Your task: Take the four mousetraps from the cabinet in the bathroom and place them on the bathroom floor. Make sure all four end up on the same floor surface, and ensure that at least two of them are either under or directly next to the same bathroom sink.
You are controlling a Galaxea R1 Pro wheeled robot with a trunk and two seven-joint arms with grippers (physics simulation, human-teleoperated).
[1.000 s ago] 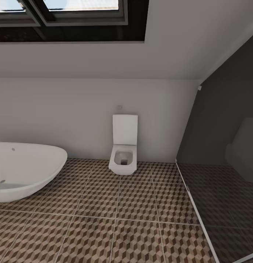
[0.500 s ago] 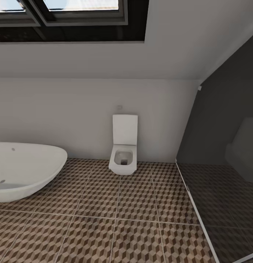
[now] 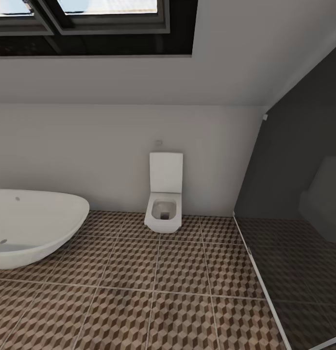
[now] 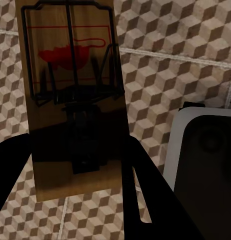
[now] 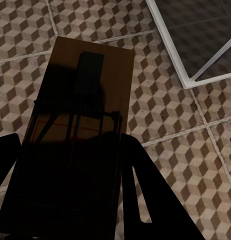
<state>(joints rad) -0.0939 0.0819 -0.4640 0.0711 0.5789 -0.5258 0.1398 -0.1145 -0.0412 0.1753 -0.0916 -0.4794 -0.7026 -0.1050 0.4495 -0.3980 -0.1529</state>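
Observation:
In the left wrist view a tan mousetrap (image 4: 70, 75) with a dark wire frame and a red spot sits between the two dark fingers of my left gripper (image 4: 70, 170), which is shut on it above the cube-patterned bathroom floor (image 4: 160, 60). In the right wrist view a second mousetrap (image 5: 88, 95), in shadow, is held the same way by my right gripper (image 5: 65, 165) over the tiles (image 5: 175, 150). The head view takes in the bathroom floor (image 3: 153, 272). The cabinet, the sink and the other mousetraps are out of view.
A white oval bathtub (image 3: 32, 228) stands at the left and a square white toilet (image 3: 164, 194) against the far wall. A dark glass shower screen (image 3: 294, 218) with a pale floor rail (image 5: 170, 45) closes the right side. A dark, pale-rimmed shape (image 4: 205, 150) lies beside the left trap.

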